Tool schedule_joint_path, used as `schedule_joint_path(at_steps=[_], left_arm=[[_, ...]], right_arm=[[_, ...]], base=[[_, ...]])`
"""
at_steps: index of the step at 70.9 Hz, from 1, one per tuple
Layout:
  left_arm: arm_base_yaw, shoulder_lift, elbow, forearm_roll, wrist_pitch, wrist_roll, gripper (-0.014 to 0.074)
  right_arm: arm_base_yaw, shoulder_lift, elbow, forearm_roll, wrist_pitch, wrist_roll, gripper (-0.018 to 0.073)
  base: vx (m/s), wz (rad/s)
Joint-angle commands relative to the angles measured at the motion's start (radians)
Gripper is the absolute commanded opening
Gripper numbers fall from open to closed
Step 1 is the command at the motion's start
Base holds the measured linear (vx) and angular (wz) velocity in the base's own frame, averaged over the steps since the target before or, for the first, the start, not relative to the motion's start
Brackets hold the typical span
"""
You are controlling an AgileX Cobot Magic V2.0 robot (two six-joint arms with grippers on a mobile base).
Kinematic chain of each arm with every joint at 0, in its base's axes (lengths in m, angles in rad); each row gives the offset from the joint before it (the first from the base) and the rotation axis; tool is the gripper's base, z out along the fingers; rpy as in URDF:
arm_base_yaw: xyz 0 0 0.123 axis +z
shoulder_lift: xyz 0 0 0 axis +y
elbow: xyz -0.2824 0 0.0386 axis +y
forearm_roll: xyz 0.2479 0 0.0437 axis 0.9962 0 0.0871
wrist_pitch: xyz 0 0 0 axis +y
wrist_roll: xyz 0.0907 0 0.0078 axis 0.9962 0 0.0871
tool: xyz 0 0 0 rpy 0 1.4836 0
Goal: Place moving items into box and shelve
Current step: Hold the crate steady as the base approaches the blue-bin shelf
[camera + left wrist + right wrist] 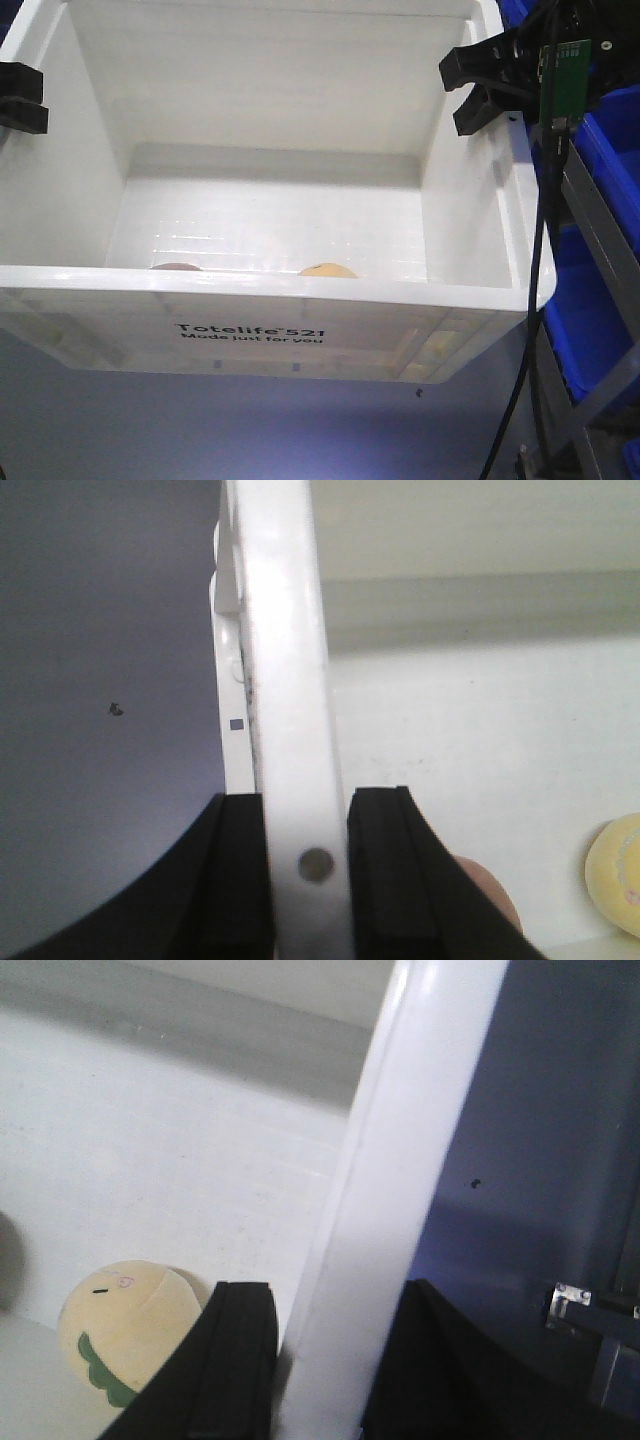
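Nearest in the front-facing view, the white tote (pixel 60 290) shows its front wall with the black print "Totelife 521". Just behind that wall, on the tote's floor, two small lumps peek over the rim: a pinkish lump (pixel 175 266) left of centre and a pale yellow lump (pixel 327 270) toward the right, apart from each other. Only their tops show here.

The right wrist view adds what the front view hides: the yellow lump (pixel 125 1335) has a green leaf-like mark and tiny drawn marks on its face. The left wrist view catches its edge at lower right (pixel 615 875), with the pinkish lump (pixel 490 900) half hidden behind a black finger (pixel 385 870).

Farther back, the left gripper (pixel 22 100) sits at the tote's left rim and the right gripper (pixel 458 97) at its right rim. Each wrist view shows the rim pinched between both fingers, left (pixel 305 810) and right (pixel 330 1300). Blue bins (pixel 610 130) stand beyond, at the frame's right.
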Motion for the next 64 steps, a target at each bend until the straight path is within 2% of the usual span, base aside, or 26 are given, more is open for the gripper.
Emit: schedule_joint_path(at_steps=[1,64], left_arm=[[-0.012,-0.035,-0.043,-0.123,-0.135,0.0,-0.0004],[-0.012,-0.035,-0.043,-0.123,-0.135,0.0,-0.0004]], right_arm=[[0.013,-0.054,-0.043,0.131,-0.054,-0.032,-0.0003],[0.013,-0.054,-0.043,0.131,-0.054,-0.032,-0.0003]], base=[[0.42,0.0],[0.4,0.04]])
